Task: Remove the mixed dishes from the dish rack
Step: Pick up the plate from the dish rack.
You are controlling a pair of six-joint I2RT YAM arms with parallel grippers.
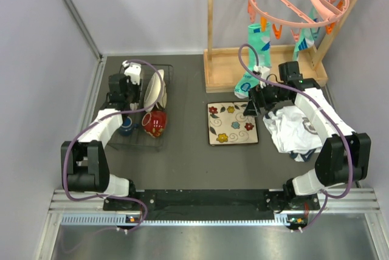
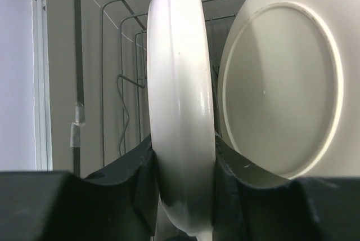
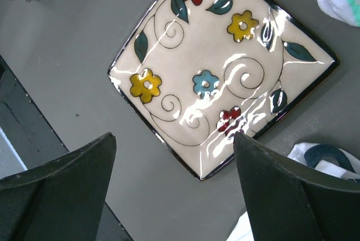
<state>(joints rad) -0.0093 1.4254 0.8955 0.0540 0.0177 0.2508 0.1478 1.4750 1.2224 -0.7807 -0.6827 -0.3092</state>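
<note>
The left tool (image 2: pixel 183 159) pinches the rim of an upright large cream dish (image 2: pixel 180 72) in the dish rack (image 1: pixel 152 143). A second cream dish (image 2: pixel 281 83) stands just right of it. The right tool (image 3: pixel 174 139) hangs spread, and the square cream floral plate (image 3: pixel 219 66) lies flat on the bench (image 3: pixel 62 61) beneath it.

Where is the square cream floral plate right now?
The plate lies flat on the table, right of centre in the top view, between the black wire dish rack and the white cloth, by the right gripper.
</note>
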